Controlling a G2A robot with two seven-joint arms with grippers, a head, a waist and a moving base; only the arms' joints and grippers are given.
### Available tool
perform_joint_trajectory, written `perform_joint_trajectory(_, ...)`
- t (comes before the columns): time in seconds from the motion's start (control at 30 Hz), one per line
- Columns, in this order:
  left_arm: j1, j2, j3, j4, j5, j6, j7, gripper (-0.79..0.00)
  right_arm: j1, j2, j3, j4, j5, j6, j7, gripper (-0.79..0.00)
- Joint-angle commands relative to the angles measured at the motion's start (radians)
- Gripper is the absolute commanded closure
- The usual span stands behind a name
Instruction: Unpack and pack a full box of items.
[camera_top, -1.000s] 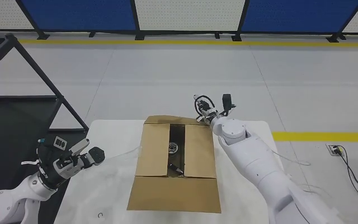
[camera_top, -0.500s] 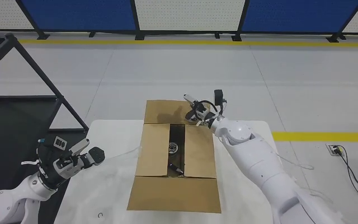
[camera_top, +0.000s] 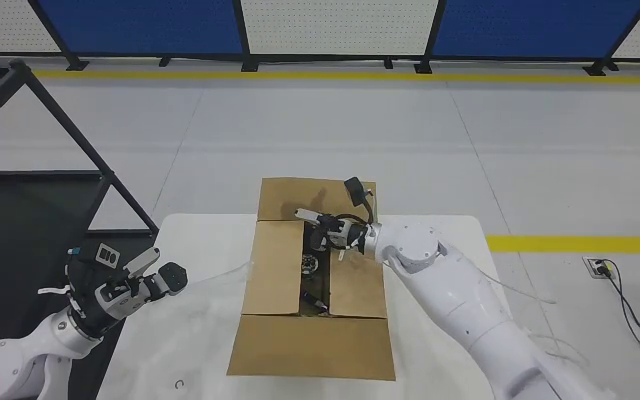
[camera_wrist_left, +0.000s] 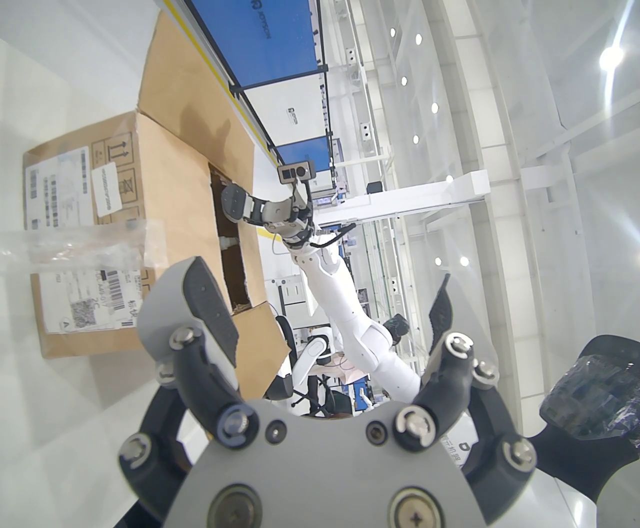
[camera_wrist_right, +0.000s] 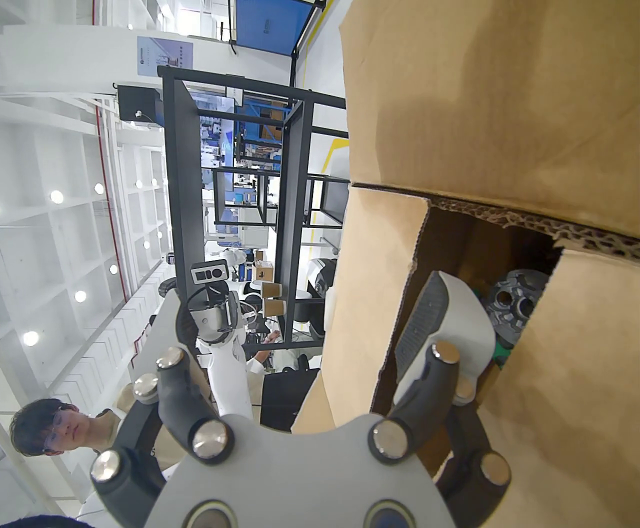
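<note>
Box place: the cardboard box (camera_top: 275, 265) stands in the middle of the white table (camera_top: 200, 340), its long side running left to right.
Box look: plain brown corrugated board, with printed labels on its left wall. The near and far flaps are folded outward. The left flap (camera_top: 272, 290) and right flap (camera_top: 357, 280) lie almost flat, with a dark slot between them.
Contents: a dark grey disc with holes (camera_wrist_right: 515, 302) sits under the slot, something green beside it; the rest is hidden.
Right gripper: the right gripper (camera_top: 312, 228) is over the far end of the slot, fingers spread wide and holding nothing, one finger (camera_wrist_right: 440, 310) at the flap edge.
Left gripper: the left gripper (camera_top: 160, 268) is low at the table's left edge, well apart from the box, spread wide and empty.
Handling: the flaps look light and stiff, likely to swing on their creases and spring back. A full box is probably heavy, and the disc looks hard and weighty.
Hold: the free flap edge along the slot seems the best grip. Thin board may tear if twisted.
</note>
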Motion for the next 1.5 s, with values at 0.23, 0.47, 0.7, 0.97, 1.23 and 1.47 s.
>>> perform_joint_trajectory(0.23, 0.022, 0.003, -0.003, -0.024, 0.010, -0.002, 0.033, -0.785, -0.029, 0.009, 0.001, -0.057, -0.057, 0.009, 0.026, -0.785)
perform_joint_trajectory(0.47, 0.033, 0.011, -0.010, -0.034, 0.045, -0.012, 0.056, -0.785, -0.057, 0.018, 0.012, -0.120, -0.118, 0.069, 0.065, -0.785)
perform_joint_trajectory(0.7, 0.040, 0.015, -0.010, -0.035, 0.043, -0.010, 0.070, -0.785, -0.073, 0.016, 0.026, -0.153, -0.131, 0.092, 0.108, -0.785)
perform_joint_trajectory(0.97, 0.040, 0.015, -0.010, -0.035, 0.043, -0.010, 0.070, -0.785, -0.078, 0.003, 0.041, -0.177, -0.125, 0.071, 0.115, -0.785)
perform_joint_trajectory(1.23, 0.047, 0.014, -0.006, -0.046, 0.044, -0.013, 0.088, -0.785, -0.058, -0.023, 0.044, -0.203, -0.124, 0.049, 0.087, -0.785)
perform_joint_trajectory(1.47, 0.061, 0.019, -0.007, -0.061, 0.046, -0.014, 0.121, -0.785, -0.037, -0.054, 0.050, -0.210, -0.090, 0.029, 0.044, -0.785)
